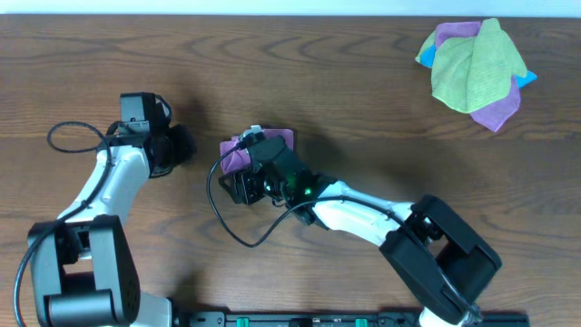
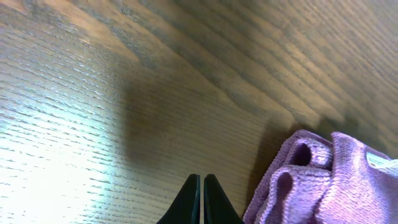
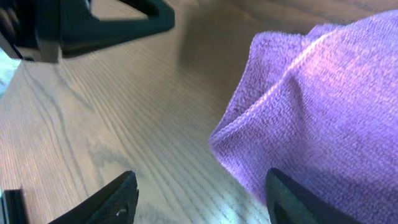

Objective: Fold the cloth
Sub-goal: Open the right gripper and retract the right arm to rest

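the cloth (image 1: 283, 137) lay near the middle of the wooden surface (image 1: 363, 82), and the right gripper (image 3: 200, 186) hung directly over its left part, so the right arm was plainly the nearer one. in the right wrist view the fingers stood wide apart with nothing between them; the lilac fabric lay to the right of the gap, its nearest corner reaching toward the middle and one finger close to its edge. the left gripper (image 2: 200, 198) sat just left of the cloth, a little apart from it, fingers pressed together on nothing, with the fabric off to its right. from overhead the bundle seemed to run left to right, somewhat longer than deep, but the right arm hid much of it and we could not trace the whole outline. it looked soft and thick-piled, lilac, already doubled over itself: the left wrist view showed rounded loops of layered edge, and a seam ran along a raised ridge in the right wrist view. we judged that the next grasp would turn on that near-left corner. a loose heap of other cloths (image 1: 475, 64) lay well apart at the far right.
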Controlling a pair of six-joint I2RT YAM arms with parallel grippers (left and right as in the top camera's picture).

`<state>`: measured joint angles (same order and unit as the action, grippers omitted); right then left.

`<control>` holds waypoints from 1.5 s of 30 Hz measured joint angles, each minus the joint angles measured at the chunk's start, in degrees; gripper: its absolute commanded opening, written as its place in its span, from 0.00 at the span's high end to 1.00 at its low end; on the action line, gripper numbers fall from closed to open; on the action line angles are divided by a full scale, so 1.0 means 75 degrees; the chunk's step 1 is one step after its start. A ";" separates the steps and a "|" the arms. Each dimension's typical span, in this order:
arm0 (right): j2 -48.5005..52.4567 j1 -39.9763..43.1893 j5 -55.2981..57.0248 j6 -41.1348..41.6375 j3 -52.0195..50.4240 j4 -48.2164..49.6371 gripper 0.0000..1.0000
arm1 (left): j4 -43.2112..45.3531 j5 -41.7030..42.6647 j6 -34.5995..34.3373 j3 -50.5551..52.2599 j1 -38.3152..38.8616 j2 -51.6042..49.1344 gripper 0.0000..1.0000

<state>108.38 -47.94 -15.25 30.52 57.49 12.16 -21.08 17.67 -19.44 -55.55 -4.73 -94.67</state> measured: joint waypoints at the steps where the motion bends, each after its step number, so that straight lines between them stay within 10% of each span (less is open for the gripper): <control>1: 0.0000 -0.0006 0.0012 0.0000 0.0000 -0.0035 0.32 | 0.0003 0.0000 0.0003 0.0000 0.0000 0.0047 0.91; 10: 0.0000 -0.0023 0.0178 -0.0009 0.0000 -0.0090 0.01 | -0.0003 0.0166 0.0012 0.0000 0.0000 0.0417 0.62; 22: -0.1504 0.0629 0.0160 -0.0096 0.0012 -0.1475 0.01 | -0.0425 0.0580 0.0032 0.0000 0.0000 0.1049 0.03; 34: -0.4036 0.1393 0.0571 -0.1078 0.0058 -0.5811 0.01 | -0.1215 0.1614 0.0000 0.0000 0.0000 0.1297 0.05; 45: -0.7691 0.1413 0.1297 -0.0813 -0.2235 -0.6452 0.01 | -0.0944 0.2256 -0.0029 0.0790 0.0000 0.1294 0.05</control>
<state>50.70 -37.34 -5.52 24.43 40.73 -36.23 -28.16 34.59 -19.66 -49.63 -4.73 -84.97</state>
